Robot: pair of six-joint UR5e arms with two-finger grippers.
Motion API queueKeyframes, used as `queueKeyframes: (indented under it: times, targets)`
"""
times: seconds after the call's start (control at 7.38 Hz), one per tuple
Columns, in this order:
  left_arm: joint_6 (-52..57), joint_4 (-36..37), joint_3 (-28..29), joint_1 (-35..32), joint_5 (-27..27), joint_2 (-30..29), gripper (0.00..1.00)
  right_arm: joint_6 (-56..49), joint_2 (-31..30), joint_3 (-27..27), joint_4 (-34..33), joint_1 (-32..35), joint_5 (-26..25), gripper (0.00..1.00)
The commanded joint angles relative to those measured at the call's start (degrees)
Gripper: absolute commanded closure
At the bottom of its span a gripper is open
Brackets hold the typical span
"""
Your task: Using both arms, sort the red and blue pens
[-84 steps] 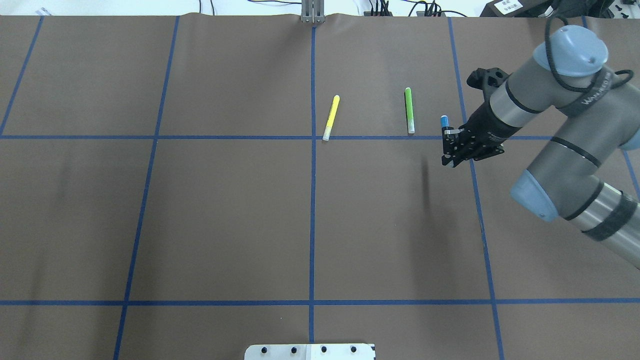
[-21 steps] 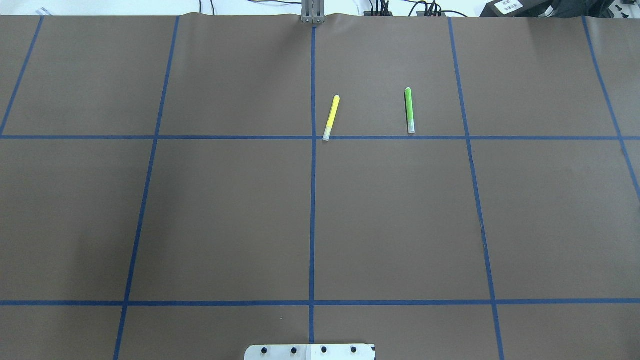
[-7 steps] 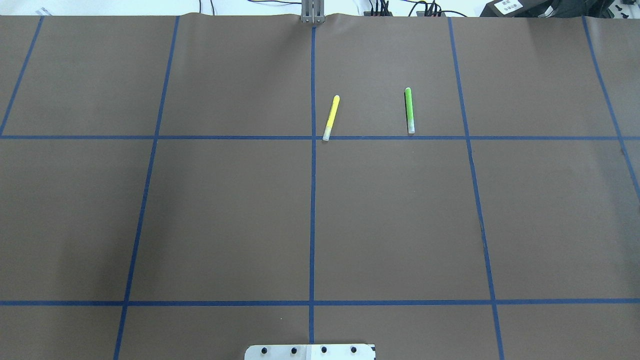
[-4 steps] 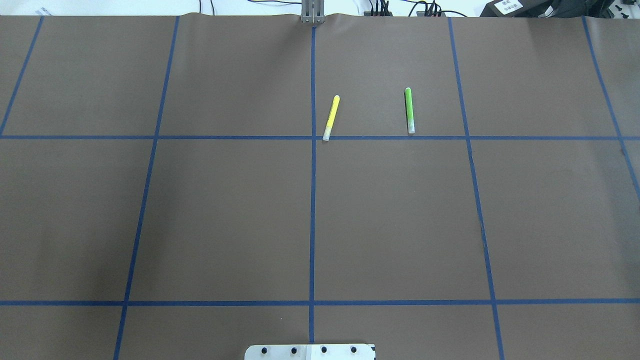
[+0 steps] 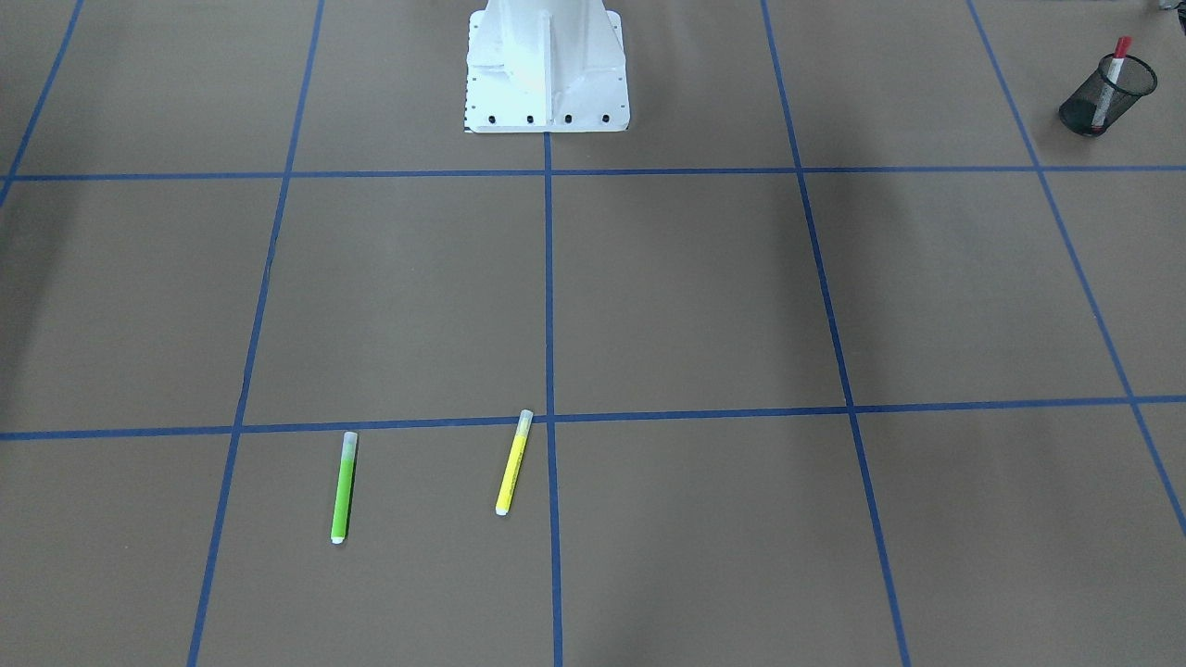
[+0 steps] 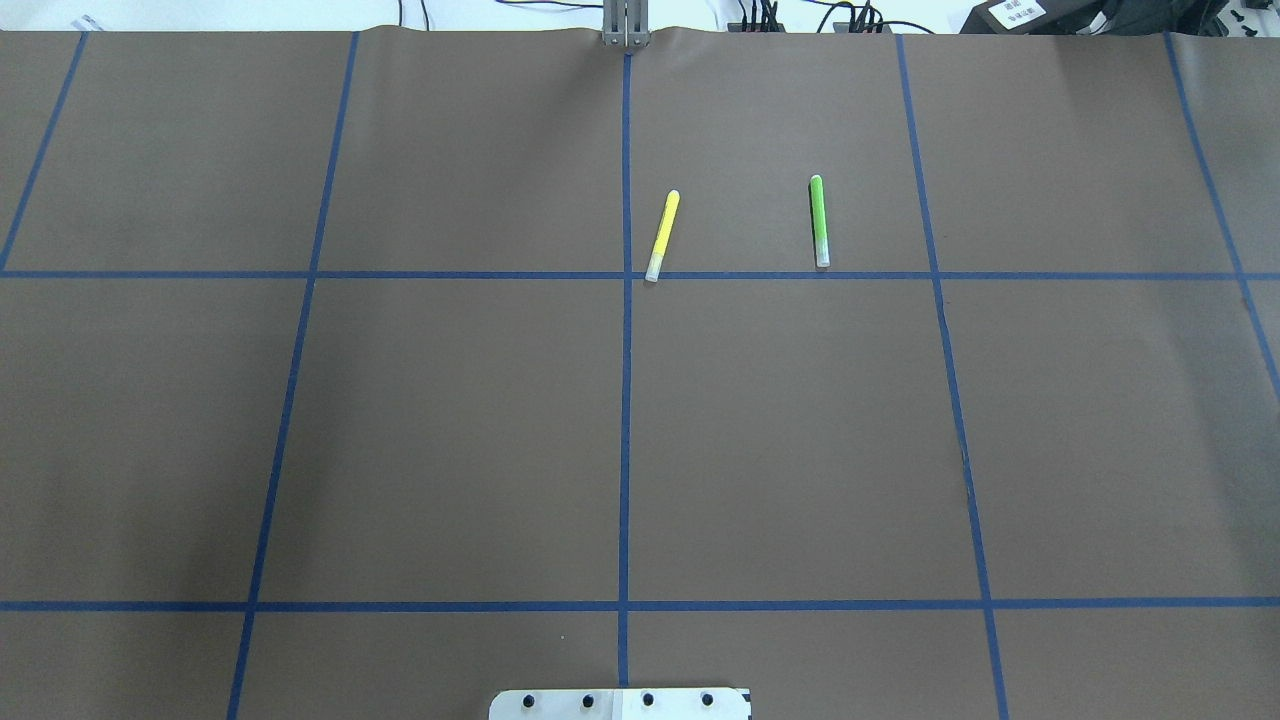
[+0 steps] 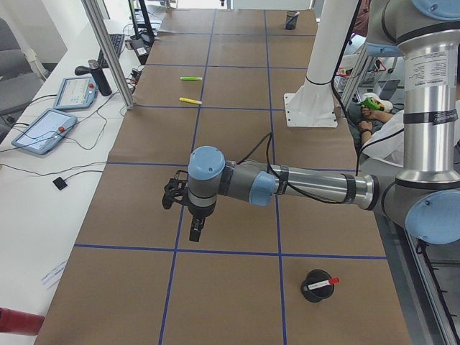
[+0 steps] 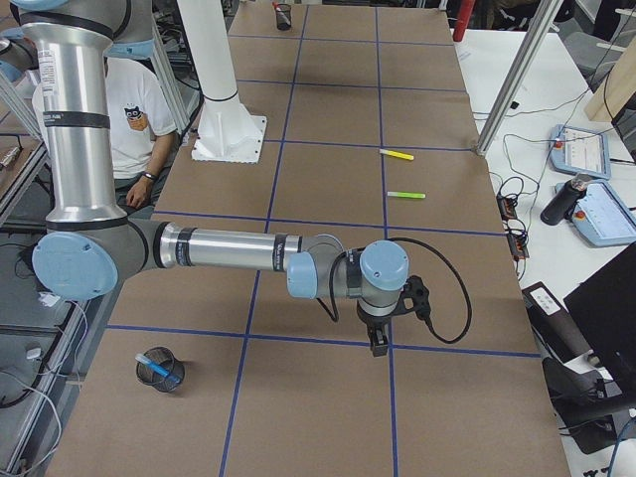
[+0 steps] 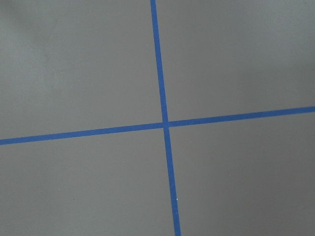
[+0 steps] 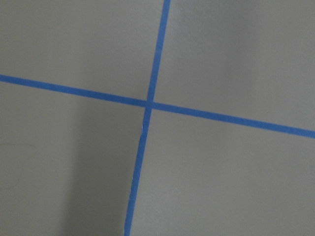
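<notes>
The red pen (image 5: 1111, 81) is parked in a black mesh cup (image 5: 1079, 104) in the top right corner of the front-facing view, leaning a bit with its red cap poking over the rim. The blue pen (image 8: 164, 372) is in a second mesh cup (image 8: 147, 364) at the lower left of the right side view, so that's one pen per cup, at opposite ends of the table (image 6: 450, 430). The left arm (image 7: 309, 185) stretches across the middle of the left side view. The left fingers (image 7: 194, 231) point down over the brown cover, well apart from the red pen's cup, and I honestly can't tell if they're apart or together. It's the same on the other side: the right arm (image 8: 229, 248) reaches out low, and the right fingers (image 8: 378, 343) hang over a blue tape line (image 8: 298, 338), too small to tell their state. Both wrist views just show tape crossings. The yellow marker (image 6: 662, 236) and green marker (image 6: 818, 221) lie flat in the upper middle of the overhead view, near each other but not touching
</notes>
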Motion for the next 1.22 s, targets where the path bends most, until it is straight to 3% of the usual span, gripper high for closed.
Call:
queueKeyframes:
  times: [0.0, 0.81, 1.08]
  targets:
    - [0.1, 0.1, 0.1, 0.0, -3.5, 0.6, 0.00, 2.7, 1.3, 0.3, -0.2, -2.7, 0.0, 0.00]
    - [0.0, 0.1, 0.6, 0.1, -3.5, 1.3, 0.00, 5.1, 1.1, 0.9, -0.3, -3.1, 0.2, 0.00]
    - [-0.1, 0.1, 1.1, 0.1, -3.5, 1.3, 0.00, 8.0, 0.9, 6.6, -7.3, -4.6, -0.3, 0.00]
